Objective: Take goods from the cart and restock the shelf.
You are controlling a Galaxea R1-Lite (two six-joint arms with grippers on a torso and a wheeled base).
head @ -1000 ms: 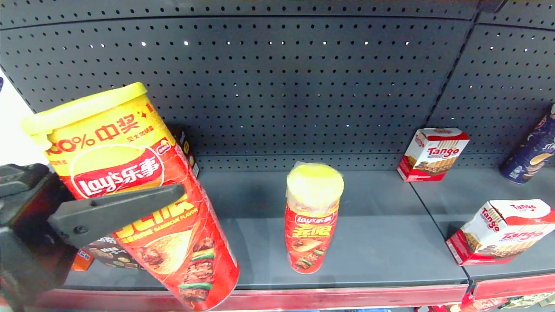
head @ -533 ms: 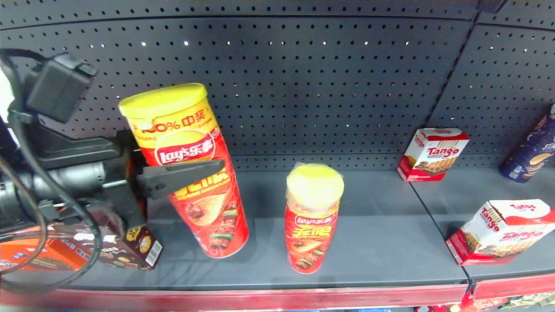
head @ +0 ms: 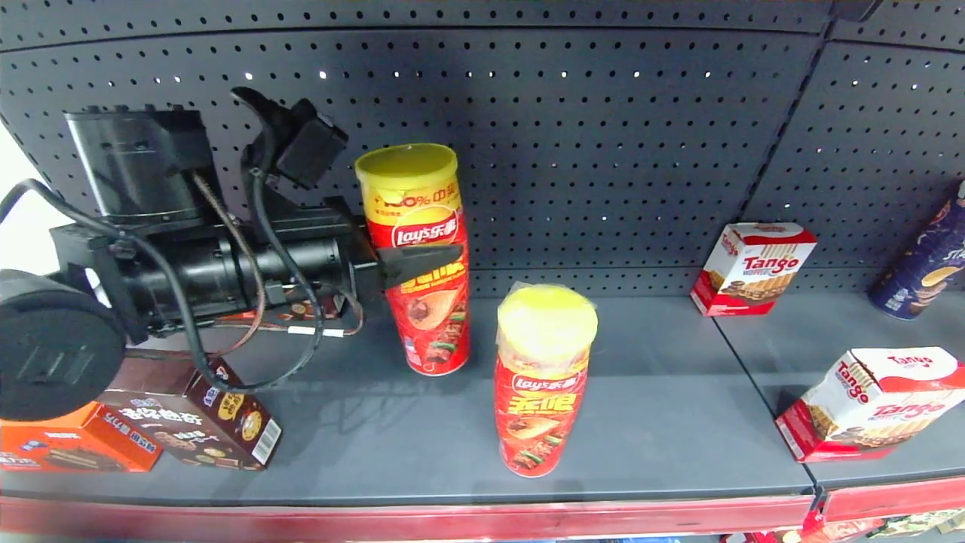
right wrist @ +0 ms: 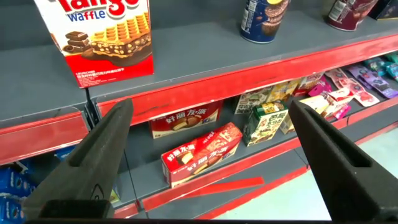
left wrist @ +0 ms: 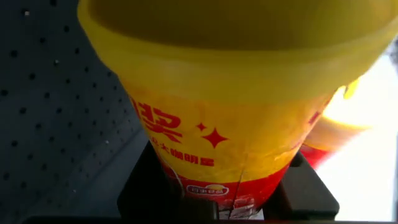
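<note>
A tall red chips can with a yellow lid (head: 413, 204) stands upright near the back of the grey shelf (head: 663, 407). My left gripper (head: 419, 262) is shut on its middle from the left. I cannot tell if its base touches the shelf. From the left wrist, the same can (left wrist: 224, 130) sits between my left gripper (left wrist: 224, 202) and its dark fingers. A second, shorter chips can (head: 544, 377) stands in front and to the right. My right gripper (right wrist: 211, 168) hangs open and holds nothing, below a shelf edge.
Brown (head: 188, 422) and orange (head: 71, 445) snack boxes lie at the shelf's front left. Wafer boxes (head: 754, 268) (head: 867, 403) and a dark blue can (head: 923, 268) occupy the right bay. The perforated back panel (head: 573, 151) is close behind the held can. Lower shelves hold boxes (right wrist: 202, 152).
My left arm has carried the chips can from close at the front left to the right and deep onto the shelf. The can has turned from tilted to upright.
</note>
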